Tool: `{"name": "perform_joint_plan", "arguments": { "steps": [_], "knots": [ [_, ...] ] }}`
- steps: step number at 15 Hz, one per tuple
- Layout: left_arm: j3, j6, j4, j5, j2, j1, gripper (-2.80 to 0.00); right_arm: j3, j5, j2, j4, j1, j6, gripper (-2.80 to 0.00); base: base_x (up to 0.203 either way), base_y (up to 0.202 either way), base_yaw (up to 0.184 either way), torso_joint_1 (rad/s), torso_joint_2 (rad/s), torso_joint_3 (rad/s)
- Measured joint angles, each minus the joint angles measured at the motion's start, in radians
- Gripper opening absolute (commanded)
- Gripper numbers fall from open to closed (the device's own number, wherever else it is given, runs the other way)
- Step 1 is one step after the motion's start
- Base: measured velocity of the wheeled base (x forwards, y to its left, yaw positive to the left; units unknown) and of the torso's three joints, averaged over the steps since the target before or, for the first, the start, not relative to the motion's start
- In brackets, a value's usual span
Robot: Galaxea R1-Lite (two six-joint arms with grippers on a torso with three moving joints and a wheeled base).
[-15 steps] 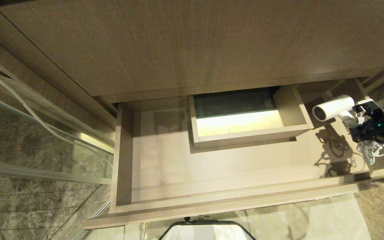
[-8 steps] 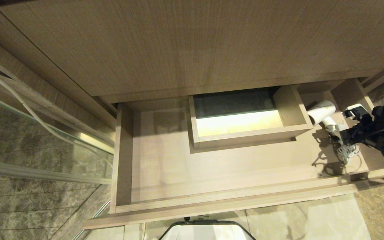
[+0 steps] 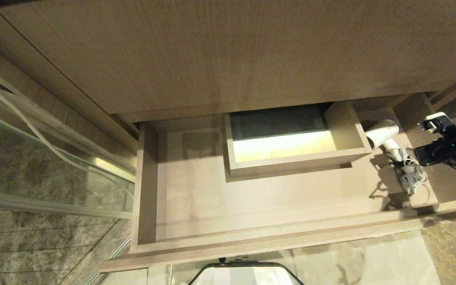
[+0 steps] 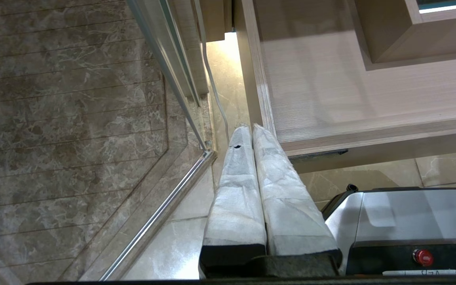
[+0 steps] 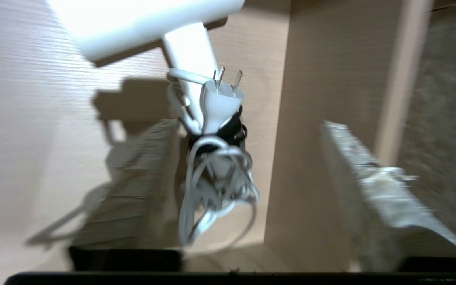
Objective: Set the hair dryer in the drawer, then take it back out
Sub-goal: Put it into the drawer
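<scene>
So the hair dryer (image 3: 382, 133) is lying in the drawer (image 3: 275, 233) at its right end, barrel pointing toward the front-left, and the right gripper (image 3: 424, 141) hangs just right of it, fingers spread wide, holding nothing.

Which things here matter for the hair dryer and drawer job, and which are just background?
Job:
hair dryer, lying in the drawer
drawer, pulled open
right gripper, open beside the dryer

Background:
left gripper, shut, parked
glass panel
marble floor
</scene>
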Motion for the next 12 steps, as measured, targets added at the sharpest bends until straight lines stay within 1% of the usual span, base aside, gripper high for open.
{"name": "perform_joint_plan", "arguments": {
  "steps": [2,6,9,12],
  "knots": [
    [0.000,0.000,0.000,0.000,0.000,0.000,-2.80,0.068,0.016,-0.096,0.031,-0.006,0.005,-2.80,0.000,0.000,0.000,0.000,0.00,0.000],
    [0.000,0.000,0.000,0.000,0.000,0.000,-2.80,0.095,0.019,-0.166,0.036,-0.009,0.005,-2.80,0.000,0.000,0.000,0.000,0.00,0.000],
    [0.000,0.000,0.000,0.000,0.000,0.000,-2.80,0.160,0.023,-0.257,0.139,-0.013,0.003,-2.80,0.000,0.000,0.000,0.000,0.00,0.000],
    [0.000,0.000,0.000,0.000,0.000,0.000,-2.80,0.249,0.026,-0.467,0.254,-0.017,0.000,-2.80,0.000,0.000,0.000,0.000,0.00,0.000]
  ]
}}
